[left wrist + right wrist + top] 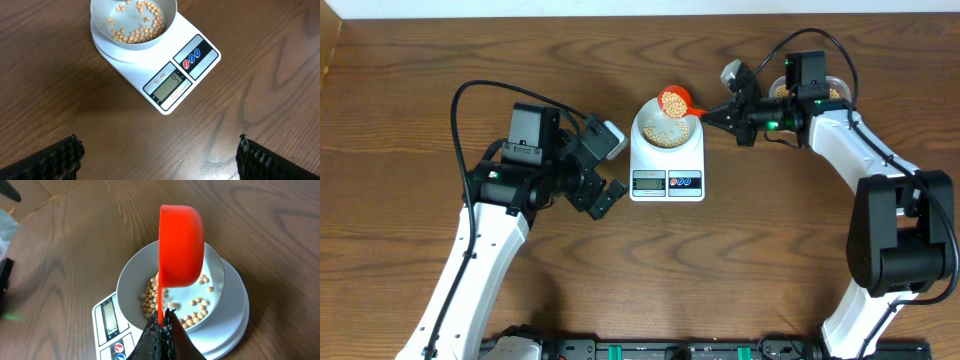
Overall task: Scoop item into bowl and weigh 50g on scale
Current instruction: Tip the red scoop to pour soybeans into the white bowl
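left gripper [159,156]: spread wide, empty | right gripper [161,329]: clamped on orange plastic scoop [181,245] (tipped sideways) over small pale round bowl [134,286]

orange scoop [674,100] above bowl [646,126], scale [667,168] beneath

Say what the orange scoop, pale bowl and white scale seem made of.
Orange round scoop: probably plastic; even saturated colour, soft sheen. Small pale round bowl: smooth, faintly glossy; plastic or ceramic, can't tell. Flat white digital scale: moulded plastic casing, semi-gloss.
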Robot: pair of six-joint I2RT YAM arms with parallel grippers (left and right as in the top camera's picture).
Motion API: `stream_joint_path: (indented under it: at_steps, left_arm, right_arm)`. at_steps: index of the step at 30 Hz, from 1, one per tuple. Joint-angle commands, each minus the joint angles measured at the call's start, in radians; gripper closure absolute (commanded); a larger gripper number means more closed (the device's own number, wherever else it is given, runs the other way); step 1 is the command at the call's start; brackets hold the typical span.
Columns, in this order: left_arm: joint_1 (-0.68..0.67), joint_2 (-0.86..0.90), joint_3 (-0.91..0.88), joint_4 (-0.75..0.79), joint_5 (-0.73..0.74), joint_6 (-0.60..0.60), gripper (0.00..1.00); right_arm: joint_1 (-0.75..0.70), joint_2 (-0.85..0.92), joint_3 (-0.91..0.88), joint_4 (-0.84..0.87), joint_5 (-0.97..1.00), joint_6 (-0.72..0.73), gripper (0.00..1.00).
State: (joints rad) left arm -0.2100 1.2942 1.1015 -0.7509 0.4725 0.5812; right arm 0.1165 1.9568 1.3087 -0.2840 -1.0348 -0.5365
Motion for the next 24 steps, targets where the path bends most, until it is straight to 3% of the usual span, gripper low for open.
stream_joint_path:
  at_steps: [1,24]
  left_arm:
    - [0.004,0.006,0.022,0.0,0.01,0.017,0.0]
    - [0.004,0.006,0.022,0.0,0.01,0.017,0.0]
  right_arm:
    - [0.005,0.009,0.003,-0.001,-0.014,-0.1,0.99]
    - [0.005,0.009,0.003,-0.004,0.041,-0.303,0.99]
